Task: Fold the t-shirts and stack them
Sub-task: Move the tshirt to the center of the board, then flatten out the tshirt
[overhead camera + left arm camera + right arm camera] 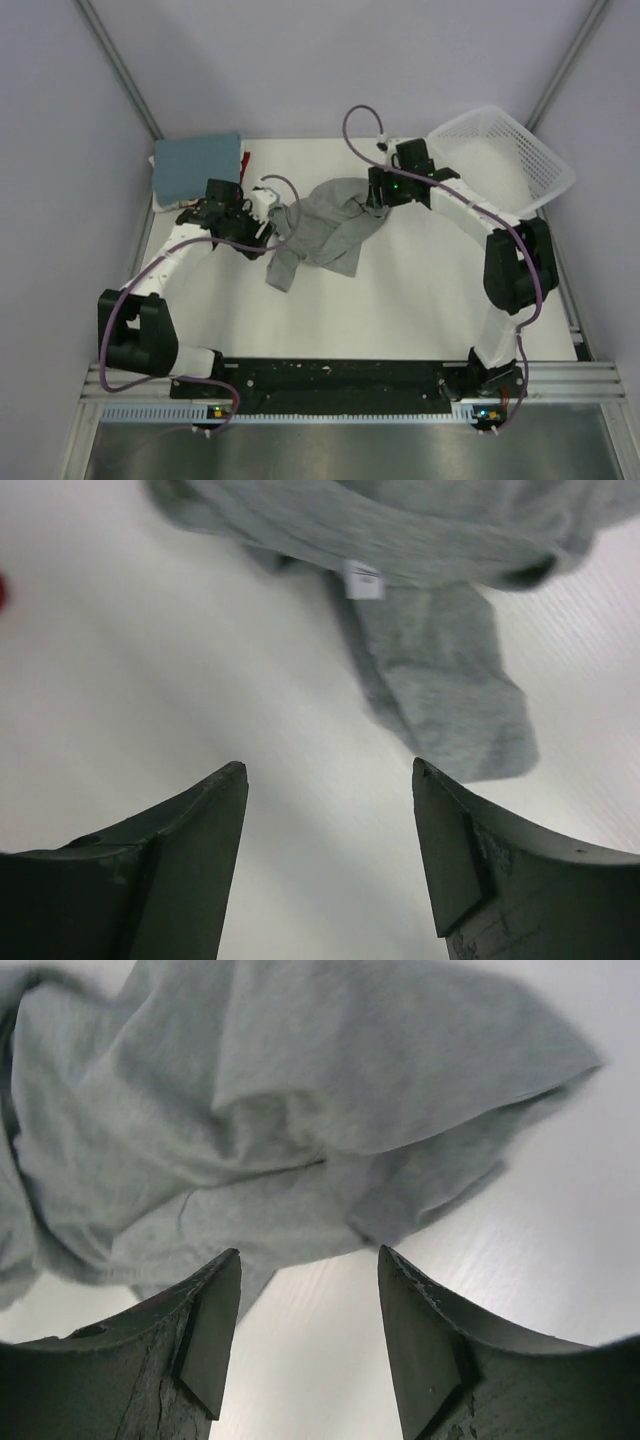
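A crumpled heather-grey t-shirt (325, 232) lies in the middle of the white table. In the left wrist view the grey shirt (440, 680) shows a sleeve and a white neck label. In the right wrist view its folds (300, 1110) fill the upper part. A folded teal-blue shirt (197, 164) lies at the back left, with a red edge (246, 160) beside it. My left gripper (272, 232) is open and empty at the shirt's left edge (325, 770). My right gripper (372, 203) is open and empty at the shirt's right edge (308, 1252).
A white plastic lattice basket (505, 155) stands at the back right. Purple cables loop over both arms. Grey walls and metal rails close in the table on the left, right and back.
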Controlling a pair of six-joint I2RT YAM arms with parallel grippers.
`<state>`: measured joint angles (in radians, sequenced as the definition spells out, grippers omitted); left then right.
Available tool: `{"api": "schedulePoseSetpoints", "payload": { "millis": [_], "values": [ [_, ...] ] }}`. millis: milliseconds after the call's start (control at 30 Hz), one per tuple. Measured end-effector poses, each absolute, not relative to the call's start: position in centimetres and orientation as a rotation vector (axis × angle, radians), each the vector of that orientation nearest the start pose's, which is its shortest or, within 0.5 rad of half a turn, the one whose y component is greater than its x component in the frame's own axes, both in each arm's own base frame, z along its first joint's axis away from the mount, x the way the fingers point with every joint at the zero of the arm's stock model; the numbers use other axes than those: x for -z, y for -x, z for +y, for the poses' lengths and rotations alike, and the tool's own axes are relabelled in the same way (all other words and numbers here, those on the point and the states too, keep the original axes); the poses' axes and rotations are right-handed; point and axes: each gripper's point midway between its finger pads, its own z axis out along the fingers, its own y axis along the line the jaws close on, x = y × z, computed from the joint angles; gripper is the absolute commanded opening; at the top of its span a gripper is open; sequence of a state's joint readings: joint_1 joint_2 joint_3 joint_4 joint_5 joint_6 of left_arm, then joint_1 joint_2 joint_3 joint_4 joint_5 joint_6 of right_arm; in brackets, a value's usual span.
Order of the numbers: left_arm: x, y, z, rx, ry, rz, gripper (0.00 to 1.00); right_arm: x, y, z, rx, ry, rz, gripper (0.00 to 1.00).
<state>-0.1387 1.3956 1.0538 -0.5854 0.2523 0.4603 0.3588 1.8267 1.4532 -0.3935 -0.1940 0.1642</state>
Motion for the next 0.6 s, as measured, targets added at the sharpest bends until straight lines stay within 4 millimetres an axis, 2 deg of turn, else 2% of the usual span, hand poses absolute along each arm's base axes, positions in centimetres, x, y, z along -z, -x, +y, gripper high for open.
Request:
{"api": "schedulePoseSetpoints", "payload": {
  "millis": [67,133,267,367,467,600],
  "values": [
    [-11.1,-31.6,-9.1,0.25,-0.918,2.357,0.71,-12.5,-41.8,22.9,-0.502,0.448,2.36,0.62],
    [-10.1,-29.8,-9.6,0.302,-0.95,2.398,0.72,-10.9,-38.7,25.4,-0.536,0.653,2.356,0.63],
    [-10.1,-29.2,-7.2,0.278,-0.851,2.441,0.72,-7.9,-32.1,30.0,-0.608,1.067,2.283,0.64],
    [-10.7,-29.5,-5.0,0.246,-0.728,2.454,0.73,-7.3,-28.2,33.5,-0.67,1.294,2.166,0.63],
    [-10.8,-29.5,-3.6,0.23,-0.657,2.468,0.73,-7.7,-26.9,36.2,-0.715,1.384,2.057,0.61],
    [-10.6,-29.2,-2.5,0.218,-0.604,2.485,0.73,-7.1,-28.2,38.2,-0.724,1.388,2.029,0.52]
  ]
}}
